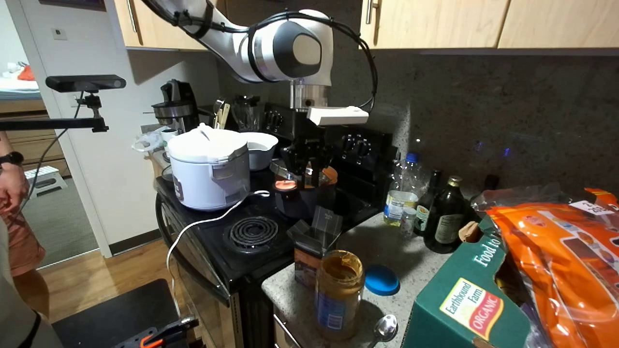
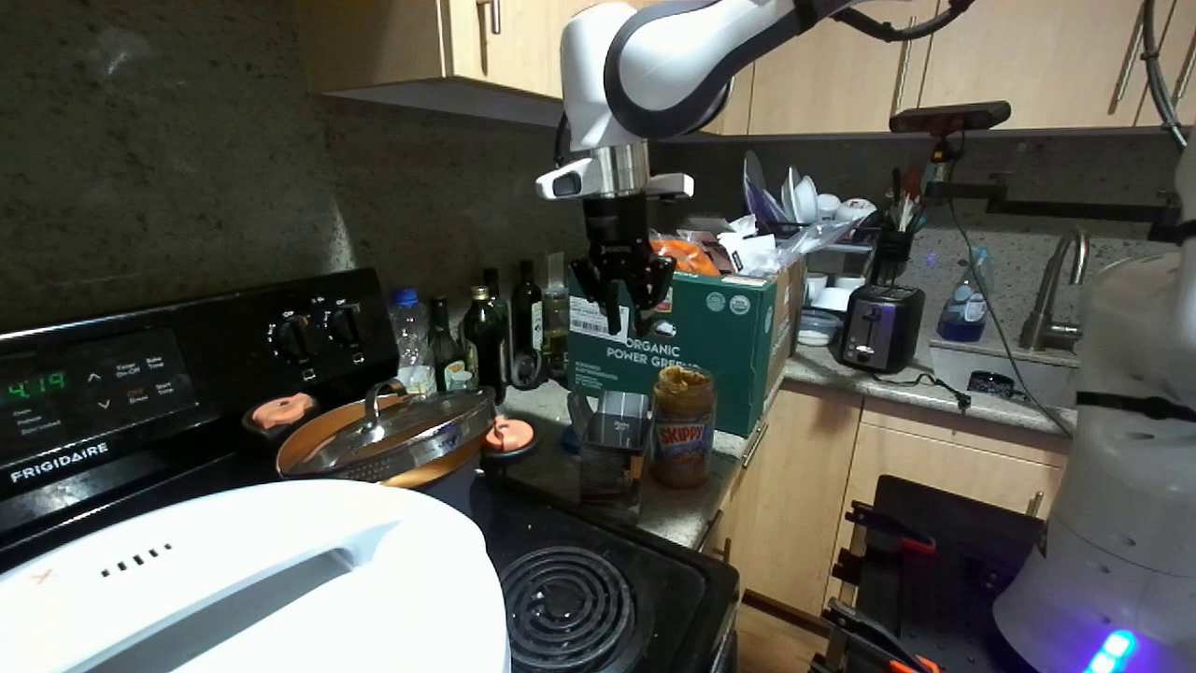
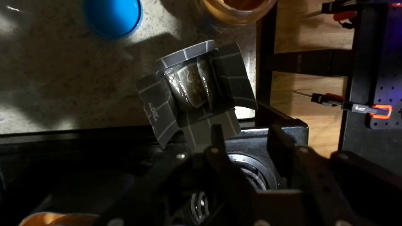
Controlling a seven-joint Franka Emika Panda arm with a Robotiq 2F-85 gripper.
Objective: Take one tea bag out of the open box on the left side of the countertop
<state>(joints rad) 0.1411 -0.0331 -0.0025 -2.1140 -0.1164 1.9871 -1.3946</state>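
Note:
The open box [image 1: 307, 263] stands upright on the grey countertop [image 1: 416, 266], near the stove, with its flaps spread. It also shows in an exterior view [image 2: 612, 467]. In the wrist view the box [image 3: 159, 108] is seen from above, with several shiny wrapped tea bags [image 3: 193, 84] upright inside. My gripper [image 3: 246, 130] is open and empty, its two fingers apart. In both exterior views the gripper [image 1: 309, 181] [image 2: 628, 322] points down and is well above the box's height. In the wrist view its left finger overlaps the edge of one box flap.
A peanut butter jar [image 1: 338, 299] stands beside the box, with a blue lid [image 1: 381, 279] and a spoon [image 1: 385, 327]. A pan with a lid [image 2: 392, 435] and a white cooker [image 1: 210, 166] are on the stove. Bottles [image 1: 447, 217] and a green carton [image 1: 464, 295] stand further along.

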